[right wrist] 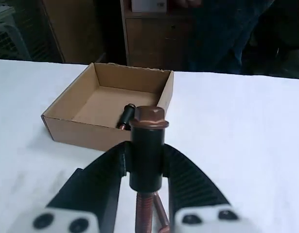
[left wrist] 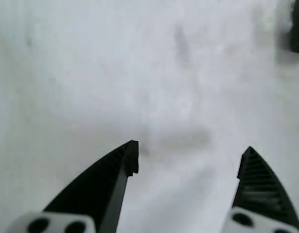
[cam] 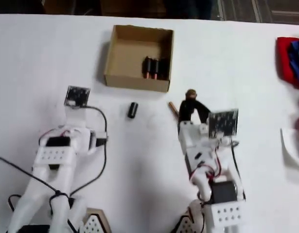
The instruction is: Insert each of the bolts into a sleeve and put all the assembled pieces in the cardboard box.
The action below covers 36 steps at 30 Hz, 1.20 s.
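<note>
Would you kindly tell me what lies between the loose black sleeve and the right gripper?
A loose copper-coloured bolt lies there, close beside the right gripper and well apart from the sleeve; the high view shows it.

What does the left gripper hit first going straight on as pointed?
Probably the bare white table; the open left gripper points down at it. The black cylindrical sleeve lies off to one side.
</note>
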### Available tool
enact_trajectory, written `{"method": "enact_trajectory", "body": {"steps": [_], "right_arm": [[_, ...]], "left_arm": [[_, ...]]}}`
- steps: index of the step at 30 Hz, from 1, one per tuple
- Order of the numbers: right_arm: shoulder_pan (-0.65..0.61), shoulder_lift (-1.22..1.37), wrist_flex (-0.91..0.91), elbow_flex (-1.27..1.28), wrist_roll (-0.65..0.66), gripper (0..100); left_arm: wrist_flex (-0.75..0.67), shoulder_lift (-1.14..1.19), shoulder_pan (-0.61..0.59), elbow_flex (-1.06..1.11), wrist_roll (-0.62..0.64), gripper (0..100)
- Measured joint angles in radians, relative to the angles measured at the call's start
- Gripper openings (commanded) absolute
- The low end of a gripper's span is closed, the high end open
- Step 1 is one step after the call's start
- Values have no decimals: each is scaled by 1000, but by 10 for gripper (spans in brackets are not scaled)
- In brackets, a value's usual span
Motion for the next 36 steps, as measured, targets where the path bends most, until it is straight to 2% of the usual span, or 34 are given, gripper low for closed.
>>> {"method": "enact_trajectory", "body": {"steps": [3,10,20,25,30,36], "right_arm": [[0,290,3,-233,-48,21],[2,1043,75,-924,-152,21],[-91,1936,394,-1927,-169,21],[-98,2295,470,-2380,-265,21],[-112,2569,516,-2658,-285,21],[-152,2676,517,-2725,-288,21]], "left_arm": [[-87,0,-5,52,14,335],[-112,-2,-9,63,14,335],[-112,-2,-9,63,14,335],[-112,-2,-9,63,14,335],[-114,-2,-8,69,14,335],[-120,-2,-8,72,14,335]]}}
